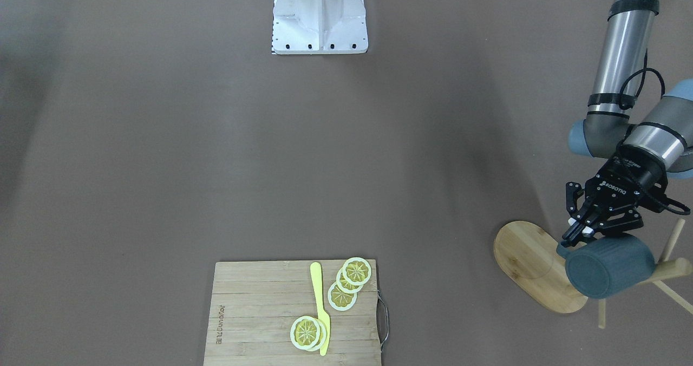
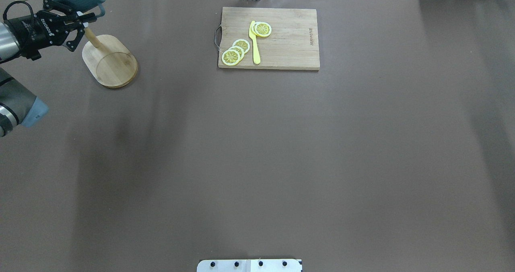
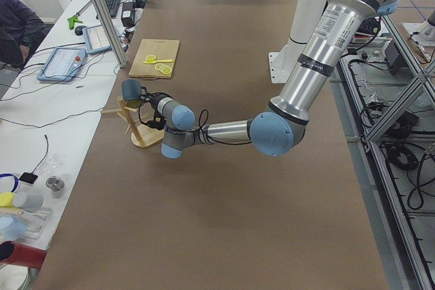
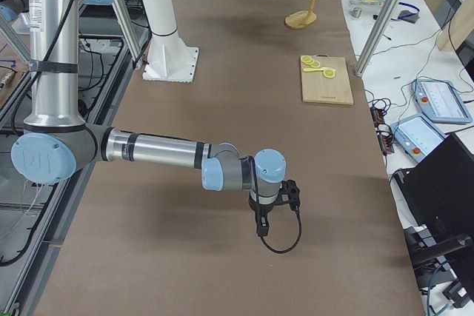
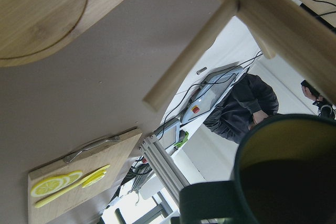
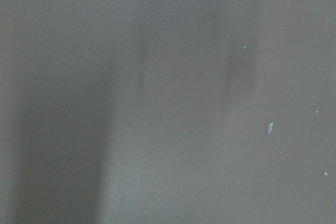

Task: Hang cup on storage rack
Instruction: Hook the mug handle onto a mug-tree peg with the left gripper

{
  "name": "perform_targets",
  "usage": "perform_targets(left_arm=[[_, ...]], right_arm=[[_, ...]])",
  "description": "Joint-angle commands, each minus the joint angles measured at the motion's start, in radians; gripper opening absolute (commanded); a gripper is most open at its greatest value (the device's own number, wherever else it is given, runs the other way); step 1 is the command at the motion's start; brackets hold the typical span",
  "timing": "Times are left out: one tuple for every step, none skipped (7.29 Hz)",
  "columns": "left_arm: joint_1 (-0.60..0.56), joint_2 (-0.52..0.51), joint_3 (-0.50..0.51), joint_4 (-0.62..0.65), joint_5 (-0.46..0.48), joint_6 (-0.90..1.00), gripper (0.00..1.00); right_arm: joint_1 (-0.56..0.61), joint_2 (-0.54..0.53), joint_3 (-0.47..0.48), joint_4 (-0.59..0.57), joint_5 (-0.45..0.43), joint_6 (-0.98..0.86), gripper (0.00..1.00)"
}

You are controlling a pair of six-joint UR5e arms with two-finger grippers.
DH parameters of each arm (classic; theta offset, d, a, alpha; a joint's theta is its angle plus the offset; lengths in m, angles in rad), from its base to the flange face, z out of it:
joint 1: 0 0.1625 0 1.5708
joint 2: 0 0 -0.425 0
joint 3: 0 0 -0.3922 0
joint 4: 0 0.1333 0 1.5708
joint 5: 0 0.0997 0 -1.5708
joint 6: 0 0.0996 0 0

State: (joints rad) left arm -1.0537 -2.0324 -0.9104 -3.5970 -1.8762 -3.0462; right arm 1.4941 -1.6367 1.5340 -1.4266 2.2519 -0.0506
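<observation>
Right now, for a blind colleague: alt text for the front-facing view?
At right, the left end effector holds the cup sideways by its handle at the storage rack. A cutting board with lemon slices and a yellow knife lies bottom centre.

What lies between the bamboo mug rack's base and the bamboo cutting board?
Nothing: in the overhead view, only bare brown table separates the light bamboo rack and rectangular bamboo cutting board.

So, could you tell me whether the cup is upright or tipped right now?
Tipped on its side: the left claw holds the cup at the storage rack, its closed bottom facing the front camera.
</observation>
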Motion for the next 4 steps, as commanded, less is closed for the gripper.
perform_targets(left_arm=[[0.001,0.001,0.001,-0.002,0.000,0.046,0.35],[0.003,0.001,0.001,-0.002,0.000,0.050,0.98],[0.003,0.001,0.001,-0.002,0.000,0.053,0.98],[0.003,0.003,-0.002,-0.002,-0.001,0.053,0.98]], right_arm=[[0.000,0.000,0.000,0.000,0.000,0.000,1.00],[0.000,0.000,0.000,-0.002,0.000,0.000,1.00],[0.000,0.000,-0.002,0.000,0.000,0.000,1.00],[0.000,0.000,0.000,0.000,0.000,0.000,1.00]])
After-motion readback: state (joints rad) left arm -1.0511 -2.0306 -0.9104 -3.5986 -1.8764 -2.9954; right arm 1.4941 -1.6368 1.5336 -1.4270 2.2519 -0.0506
